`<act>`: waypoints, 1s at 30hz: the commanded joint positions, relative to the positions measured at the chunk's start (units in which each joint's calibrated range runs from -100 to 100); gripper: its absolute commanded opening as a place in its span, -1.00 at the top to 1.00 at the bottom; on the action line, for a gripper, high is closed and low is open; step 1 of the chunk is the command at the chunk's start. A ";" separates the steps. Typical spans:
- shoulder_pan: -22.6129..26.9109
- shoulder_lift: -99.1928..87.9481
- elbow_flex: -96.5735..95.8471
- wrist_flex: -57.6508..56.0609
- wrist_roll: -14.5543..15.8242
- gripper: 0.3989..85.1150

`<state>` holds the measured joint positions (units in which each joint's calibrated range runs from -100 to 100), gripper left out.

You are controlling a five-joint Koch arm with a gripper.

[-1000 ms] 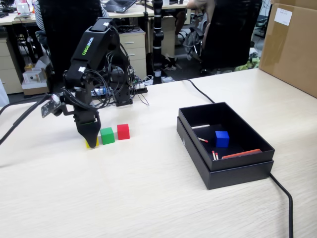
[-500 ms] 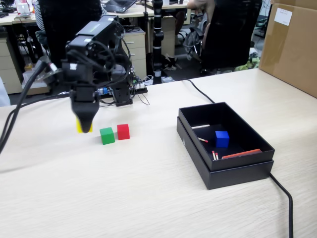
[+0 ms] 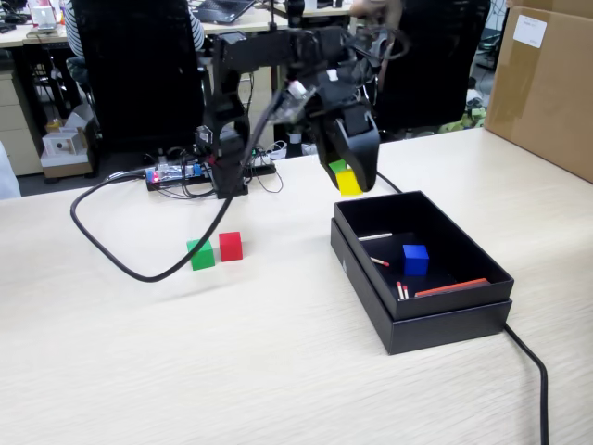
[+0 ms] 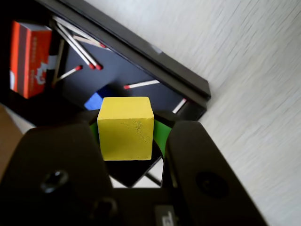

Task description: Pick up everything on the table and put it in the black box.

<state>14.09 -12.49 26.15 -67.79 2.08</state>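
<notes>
Fingers (image 3: 350,182) are clamping the yellow cube (image 4: 125,127), hovering at the black box's (image 3: 435,320) 11 o'clock corner; I'd center before dropping.

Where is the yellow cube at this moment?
In the fixed view the yellow cube is held in the gripper, in the air over the far left corner of the black box; it is not inside yet.

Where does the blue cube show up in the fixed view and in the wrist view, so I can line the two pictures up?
Fixed view: the blue cube lies inside the black box, right of centre.
Wrist view: only a corner of the blue cube shows, just upper left of the held yellow cube.
Shared landmark: the red-tipped matchsticks on the box floor.
</notes>
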 commanded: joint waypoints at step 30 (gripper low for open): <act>-12.70 -38.51 -19.26 -0.16 -8.60 0.00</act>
<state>4.27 -42.39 9.17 -67.71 -2.22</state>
